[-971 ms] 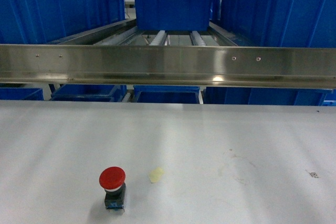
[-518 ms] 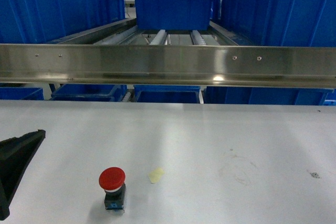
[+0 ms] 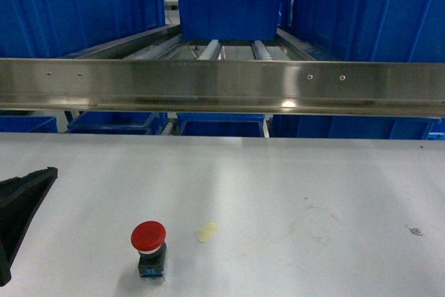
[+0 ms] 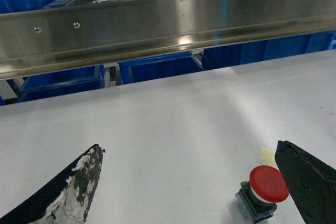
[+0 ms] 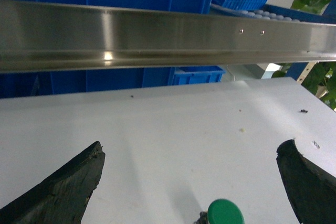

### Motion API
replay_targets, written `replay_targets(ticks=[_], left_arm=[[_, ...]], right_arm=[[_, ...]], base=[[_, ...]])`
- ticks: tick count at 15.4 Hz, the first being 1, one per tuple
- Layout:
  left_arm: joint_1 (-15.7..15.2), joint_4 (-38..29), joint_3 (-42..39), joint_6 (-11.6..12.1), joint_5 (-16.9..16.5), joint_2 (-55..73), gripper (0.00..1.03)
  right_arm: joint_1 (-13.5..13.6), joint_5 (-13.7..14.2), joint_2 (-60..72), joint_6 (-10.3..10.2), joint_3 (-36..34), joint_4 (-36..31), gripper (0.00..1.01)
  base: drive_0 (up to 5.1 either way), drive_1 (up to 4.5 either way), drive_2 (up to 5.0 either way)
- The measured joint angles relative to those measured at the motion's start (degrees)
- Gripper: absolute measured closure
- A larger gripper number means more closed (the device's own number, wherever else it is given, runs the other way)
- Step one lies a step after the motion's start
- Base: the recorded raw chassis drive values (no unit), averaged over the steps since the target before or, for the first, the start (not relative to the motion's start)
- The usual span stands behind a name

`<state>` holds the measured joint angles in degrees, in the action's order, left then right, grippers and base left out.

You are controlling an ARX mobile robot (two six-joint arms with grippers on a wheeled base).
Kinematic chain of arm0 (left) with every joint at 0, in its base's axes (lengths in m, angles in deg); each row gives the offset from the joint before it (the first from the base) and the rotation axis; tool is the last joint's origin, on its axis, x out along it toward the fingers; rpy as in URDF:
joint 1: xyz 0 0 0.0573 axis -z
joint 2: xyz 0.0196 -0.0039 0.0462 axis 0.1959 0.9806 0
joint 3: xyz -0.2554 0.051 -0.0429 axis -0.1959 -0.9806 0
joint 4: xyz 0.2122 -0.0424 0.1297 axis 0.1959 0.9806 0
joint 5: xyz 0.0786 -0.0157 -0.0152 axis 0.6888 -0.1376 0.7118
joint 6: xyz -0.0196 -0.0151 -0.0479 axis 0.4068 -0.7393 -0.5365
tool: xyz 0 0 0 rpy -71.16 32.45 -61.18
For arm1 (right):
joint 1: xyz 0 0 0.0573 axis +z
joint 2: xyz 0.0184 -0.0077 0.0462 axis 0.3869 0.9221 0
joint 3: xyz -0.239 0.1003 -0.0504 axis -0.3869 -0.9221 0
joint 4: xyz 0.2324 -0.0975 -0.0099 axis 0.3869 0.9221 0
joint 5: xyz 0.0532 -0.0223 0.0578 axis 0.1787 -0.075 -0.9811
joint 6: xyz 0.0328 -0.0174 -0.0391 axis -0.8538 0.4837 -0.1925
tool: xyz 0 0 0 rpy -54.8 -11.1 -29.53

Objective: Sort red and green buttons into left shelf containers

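Red button (image 3: 149,248) stands upright on white table (image 3: 292,193), near front left, small pale scrap (image 3: 206,231) just beside it. Green button (image 5: 226,213) on table too, seen only from right wrist, low between that gripper's spread fingers. My left gripper (image 4: 194,192) wide open, right finger (image 4: 310,182) just beside red cap, nothing held. Right gripper (image 5: 191,182) equally wide, empty. Blue bins (image 3: 62,12) wait beyond steel rail (image 3: 222,87). By my read, sorting unstarted: both buttons left to pick and drop.

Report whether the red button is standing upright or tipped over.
Upright. The red button stands on the white table, its red cap on top of the black body, blue base underneath; the left wrist view agrees.
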<state>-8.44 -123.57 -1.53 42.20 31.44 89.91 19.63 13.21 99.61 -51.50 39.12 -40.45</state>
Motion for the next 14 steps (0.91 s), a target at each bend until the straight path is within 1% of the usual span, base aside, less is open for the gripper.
replay_targets(ticks=[1, 2, 3, 4, 5, 6, 7, 10, 14], left_arm=[[0.0, 0.0, 0.0, 0.0, 0.0, 0.0, 0.05], [0.0, 0.0, 0.0, 0.0, 0.0, 0.0, 0.05], [0.0, 0.0, 0.0, 0.0, 0.0, 0.0, 0.05], [0.0, 0.0, 0.0, 0.0, 0.1, 0.0, 0.05], [0.0, 0.0, 0.0, 0.0, 0.0, 0.0, 0.05], [0.0, 0.0, 0.0, 0.0, 0.0, 0.0, 0.05], [0.0, 0.0, 0.0, 0.0, 0.0, 0.0, 0.05], [0.0, 0.0, 0.0, 0.0, 0.0, 0.0, 0.05], [0.0, 0.0, 0.0, 0.0, 0.0, 0.0, 0.05]], right_arm=[[-0.9, 0.1, 1.5, 0.0, 0.5, -0.5, 0.03], [-2.2, 0.3, 3.8, 0.0, 0.7, -3.0, 0.03], [-4.1, 0.3, 6.5, -0.3, 1.4, -2.6, 0.03], [-5.9, 0.2, 9.2, -0.7, 2.4, -4.7, 0.03], [-7.7, -0.1, 13.4, -1.6, 3.6, -6.1, 0.03], [-9.5, 0.0, 19.6, -2.6, 5.0, -6.0, 0.03], [-10.1, 0.0, 22.0, -3.4, 5.7, -6.1, 0.03], [-10.8, 0.2, 27.2, -4.1, 7.1, -5.9, 0.03], [-10.8, 1.4, 32.0, -4.3, 11.1, -5.9, 0.03]], base=[[0.0, 0.00, 0.0], [0.0, 0.00, 0.0], [0.0, 0.00, 0.0], [0.0, 0.00, 0.0], [0.0, 0.00, 0.0], [0.0, 0.00, 0.0], [0.0, 0.00, 0.0], [0.0, 0.00, 0.0], [0.0, 0.00, 0.0]])
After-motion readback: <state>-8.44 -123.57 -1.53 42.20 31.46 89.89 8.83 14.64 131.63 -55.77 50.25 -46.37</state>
